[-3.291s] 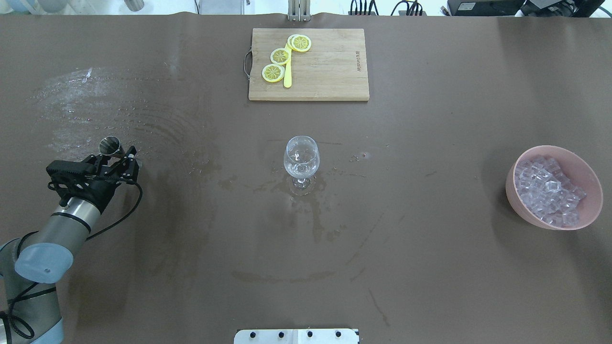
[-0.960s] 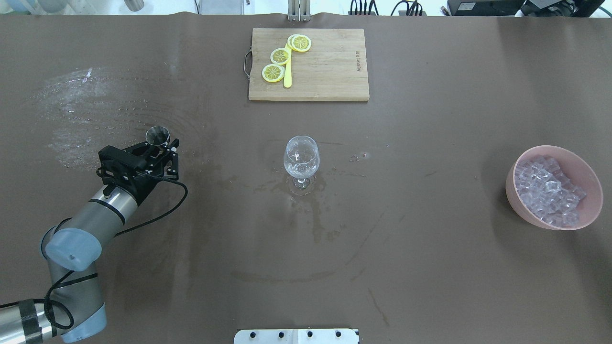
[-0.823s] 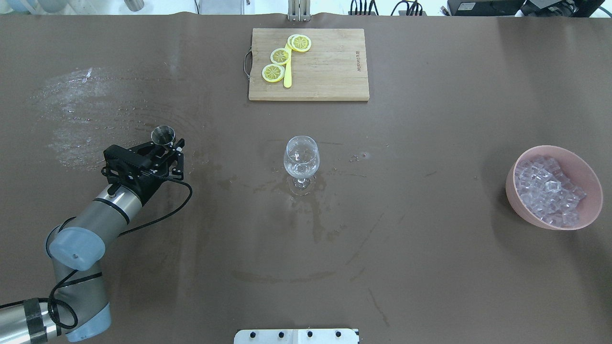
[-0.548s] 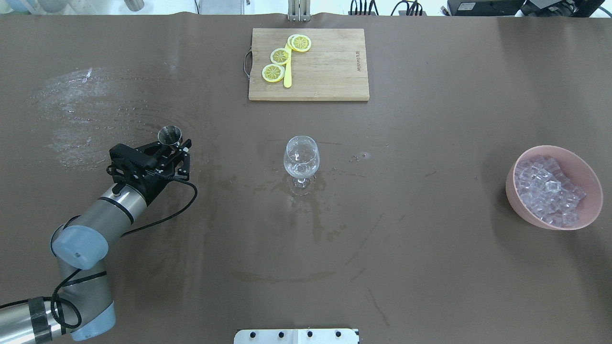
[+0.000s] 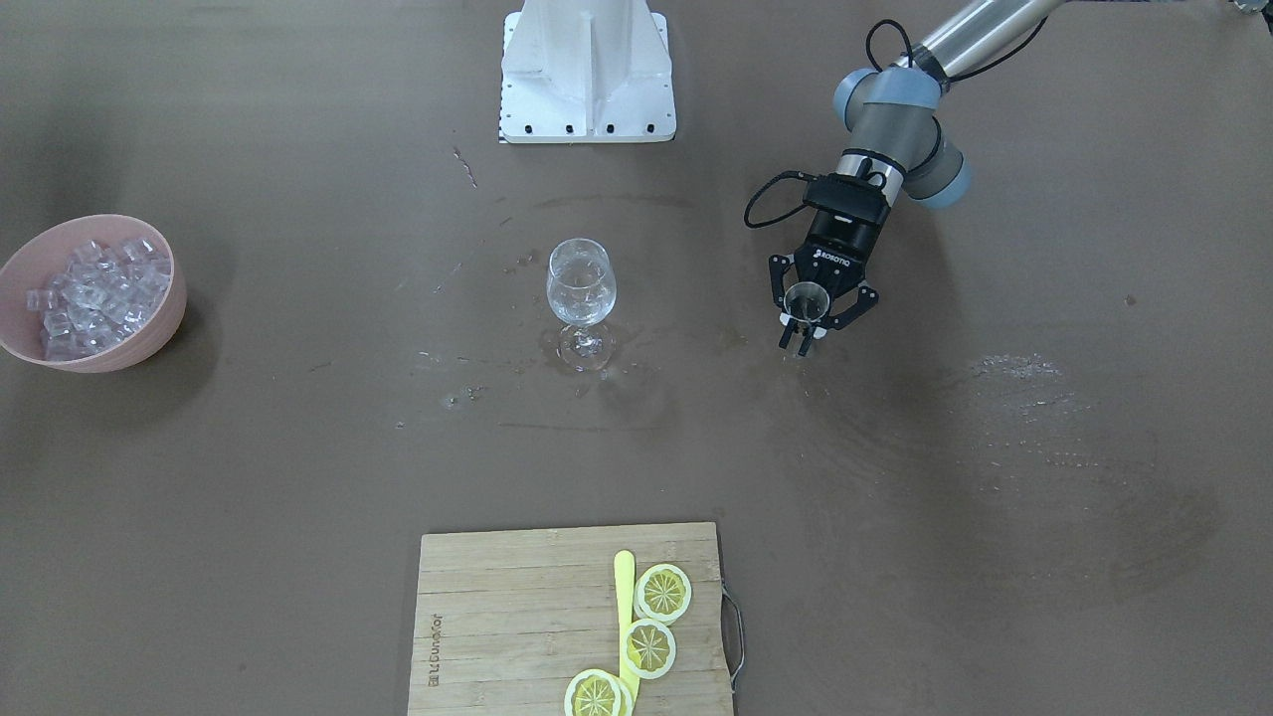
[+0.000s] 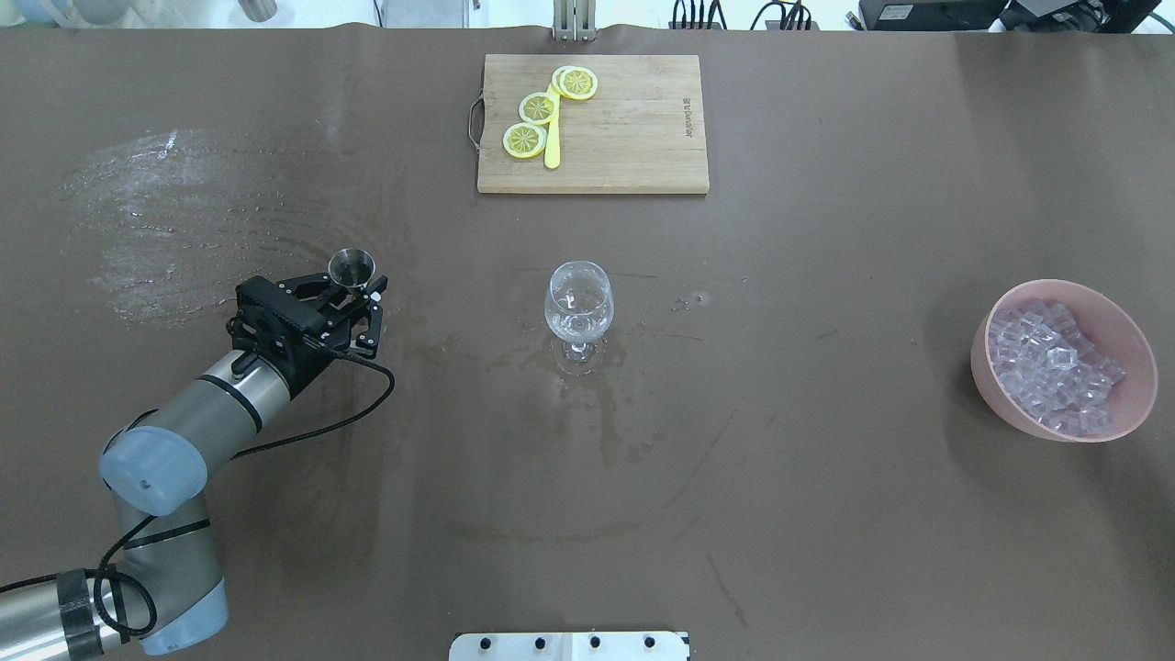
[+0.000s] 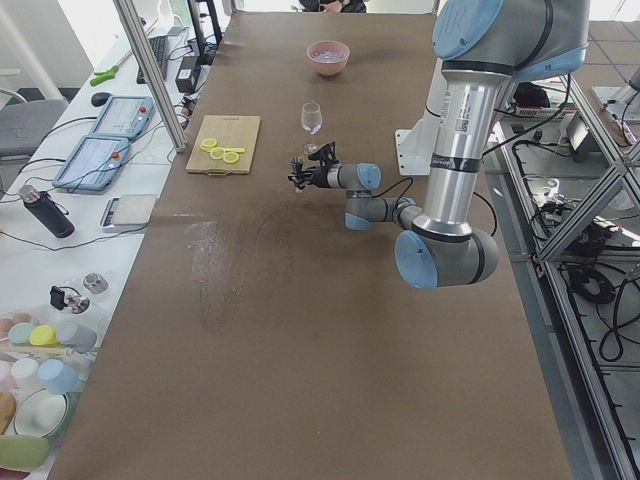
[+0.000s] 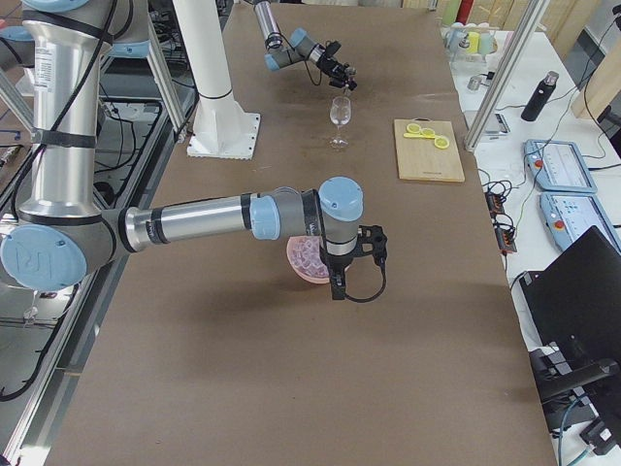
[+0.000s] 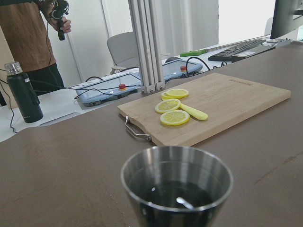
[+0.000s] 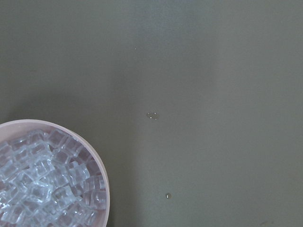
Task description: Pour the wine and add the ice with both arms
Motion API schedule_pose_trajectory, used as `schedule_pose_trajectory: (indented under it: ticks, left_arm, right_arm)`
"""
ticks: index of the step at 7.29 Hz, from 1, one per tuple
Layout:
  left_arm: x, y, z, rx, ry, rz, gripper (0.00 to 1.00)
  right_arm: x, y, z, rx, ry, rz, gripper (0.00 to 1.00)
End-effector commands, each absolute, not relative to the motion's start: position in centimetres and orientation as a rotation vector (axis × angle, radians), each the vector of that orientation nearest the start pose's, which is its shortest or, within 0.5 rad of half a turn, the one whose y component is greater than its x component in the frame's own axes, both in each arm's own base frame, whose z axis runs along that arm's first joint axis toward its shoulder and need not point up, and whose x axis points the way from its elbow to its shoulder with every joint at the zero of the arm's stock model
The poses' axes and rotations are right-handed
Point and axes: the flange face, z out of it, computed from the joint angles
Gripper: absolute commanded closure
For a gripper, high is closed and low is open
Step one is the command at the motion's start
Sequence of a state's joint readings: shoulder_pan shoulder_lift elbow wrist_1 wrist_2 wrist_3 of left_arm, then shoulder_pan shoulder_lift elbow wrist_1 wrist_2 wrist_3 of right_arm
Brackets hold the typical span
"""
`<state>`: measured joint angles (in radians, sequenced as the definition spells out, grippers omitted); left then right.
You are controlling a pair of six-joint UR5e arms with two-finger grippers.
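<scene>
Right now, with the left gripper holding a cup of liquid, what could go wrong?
The cup in the left gripper is open and holds dark liquid; tilting short of the glass would likely spill on the table, already stained. The glass is tall on a thin stem with a small mouth, so a nudge from the gripper might topple it.

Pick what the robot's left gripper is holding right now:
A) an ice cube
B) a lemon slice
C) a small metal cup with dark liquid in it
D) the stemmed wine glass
C: the left gripper is closed around a small metal cup, and the left wrist view looks straight into it and shows dark liquid inside.
</scene>
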<state>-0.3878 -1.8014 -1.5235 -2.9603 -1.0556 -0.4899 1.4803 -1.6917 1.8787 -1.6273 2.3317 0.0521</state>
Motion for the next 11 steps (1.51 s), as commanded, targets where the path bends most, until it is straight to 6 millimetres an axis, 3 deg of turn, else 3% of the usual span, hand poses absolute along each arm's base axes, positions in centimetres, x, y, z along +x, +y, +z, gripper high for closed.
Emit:
schedule_pose_trajectory:
  ticks: [1, 4, 5, 6, 9, 11]
  left_arm:
    - [45.3, -37.1, 38.7, 1.302, 0.957, 0.264, 1.0]
    - [44.7, -36.4, 34.8, 1.271, 0.996, 0.451, 1.0]
    - [44.0, -36.8, 34.2, 1.264, 1.023, 0.505, 1.0]
    - [42.9, -38.4, 33.8, 1.229, 1.031, 0.546, 1.0]
    - [42.9, -39.1, 27.1, 1.145, 1.021, 0.605, 1.0]
    - [44.6, -39.8, 23.5, 1.114, 1.003, 0.617, 1.0]
  right_arm:
    - [2.4, -44.6, 57.1, 0.068, -0.767, -0.085, 0.0]
    - [2.4, -44.6, 57.4, 0.061, -0.766, -0.083, 0.0]
    - [2.4, -44.6, 57.7, 0.058, -0.766, -0.081, 0.0]
    - [2.4, -44.6, 57.7, 0.058, -0.766, -0.081, 0.0]
    - [2.4, -44.7, 58.0, 0.051, -0.766, -0.078, 0.0]
    - [2.4, -44.6, 58.1, 0.049, -0.766, -0.078, 0.0]
